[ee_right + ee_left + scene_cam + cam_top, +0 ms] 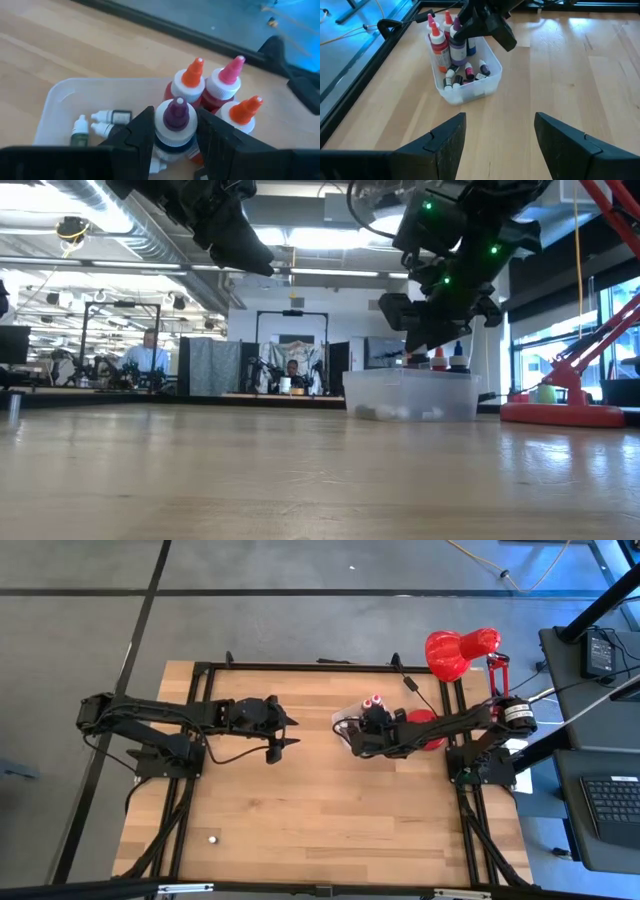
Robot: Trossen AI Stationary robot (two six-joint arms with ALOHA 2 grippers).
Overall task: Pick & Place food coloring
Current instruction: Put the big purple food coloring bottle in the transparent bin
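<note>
A clear plastic tub (470,95) stands on the table's far right part (345,723). Several tiny food coloring bottles (470,72) lie on its floor, whitish and dark ones (102,122). Taller squeeze bottles with purple (176,112), orange and pink caps stand upright in the tub's far end. My right gripper (175,112) is closed on the purple-capped bottle's cap. My left gripper (500,135) is open and raised over the table's middle (288,730), well to the left of the tub.
A red desk lamp (460,650) stands at the table's far right corner, its base (565,415) just right of the tub. A small white object (212,838) lies near the table's near left part. Bare wood stretches between the tub and the near edge. People sit in the room behind.
</note>
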